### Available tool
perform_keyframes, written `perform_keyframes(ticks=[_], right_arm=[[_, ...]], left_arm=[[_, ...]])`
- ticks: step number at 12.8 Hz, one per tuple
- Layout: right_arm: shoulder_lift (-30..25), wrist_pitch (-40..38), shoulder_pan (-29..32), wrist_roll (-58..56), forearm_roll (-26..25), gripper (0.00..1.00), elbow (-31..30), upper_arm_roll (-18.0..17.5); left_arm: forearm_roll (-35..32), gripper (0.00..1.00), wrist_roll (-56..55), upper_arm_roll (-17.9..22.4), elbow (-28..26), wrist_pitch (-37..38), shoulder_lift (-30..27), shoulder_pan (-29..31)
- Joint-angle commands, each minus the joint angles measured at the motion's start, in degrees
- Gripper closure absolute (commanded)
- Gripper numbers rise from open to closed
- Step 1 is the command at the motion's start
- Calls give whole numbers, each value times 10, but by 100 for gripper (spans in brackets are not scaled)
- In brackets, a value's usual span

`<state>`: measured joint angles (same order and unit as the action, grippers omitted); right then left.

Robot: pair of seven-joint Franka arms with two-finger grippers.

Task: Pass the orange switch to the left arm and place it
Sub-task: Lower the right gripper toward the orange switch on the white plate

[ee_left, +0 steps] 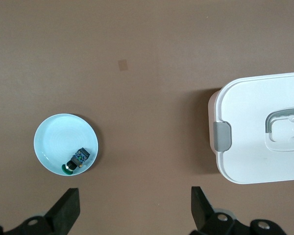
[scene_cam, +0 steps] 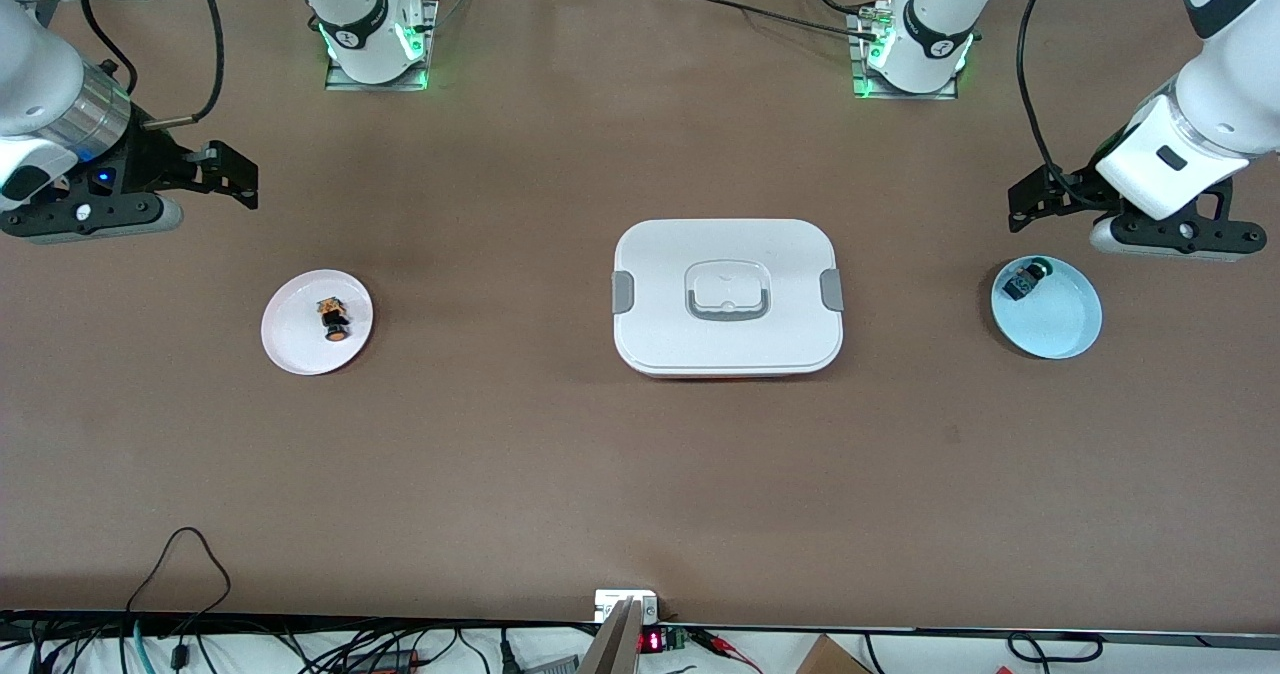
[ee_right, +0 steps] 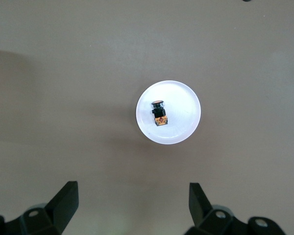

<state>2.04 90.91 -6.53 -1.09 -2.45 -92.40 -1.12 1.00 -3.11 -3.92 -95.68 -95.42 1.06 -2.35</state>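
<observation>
The orange switch [scene_cam: 335,320] [ee_right: 159,111] lies on its side on a small white plate [scene_cam: 295,339] [ee_right: 183,115] toward the right arm's end of the table. My right gripper [scene_cam: 240,176] [ee_right: 132,200] hangs open and empty over bare table beside that plate. The white box [scene_cam: 727,297] [ee_left: 264,127] stands shut in the middle of the table, with grey latches and a recessed handle. My left gripper [scene_cam: 1022,206] [ee_left: 134,205] is open and empty, over the table by the light blue plate [scene_cam: 1060,319] [ee_left: 59,139].
A dark switch with a green cap [scene_cam: 1025,280] [ee_left: 77,160] rests on the light blue plate. The arm bases [scene_cam: 375,44] [scene_cam: 910,49] stand along the table's edge farthest from the front camera. Cables and a small device [scene_cam: 627,606] line the nearest edge.
</observation>
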Motion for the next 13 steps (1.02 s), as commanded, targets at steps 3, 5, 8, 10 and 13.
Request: perform_keyframes(ticks=[3,5,8,10,13], right_arm=[[2,-6,5,-34,26,0,12,23],[2,-7,5,-37,41,0,12,31],[0,-16,3,-39,47,0,12,34],[-1,-30,3,-86,47,0,12,34],[1,-42,-1,-164,45,0,11,30]], left_arm=[[-11,0,-1,1,17,14,5,-3],[-11,0,-1,1,17,14,5,-2],[-11,0,-1,1,17,14,5,-2],[-11,0,-2,1,17,15,5,-3],[-11,0,-2,1,17,15,5,-3]])
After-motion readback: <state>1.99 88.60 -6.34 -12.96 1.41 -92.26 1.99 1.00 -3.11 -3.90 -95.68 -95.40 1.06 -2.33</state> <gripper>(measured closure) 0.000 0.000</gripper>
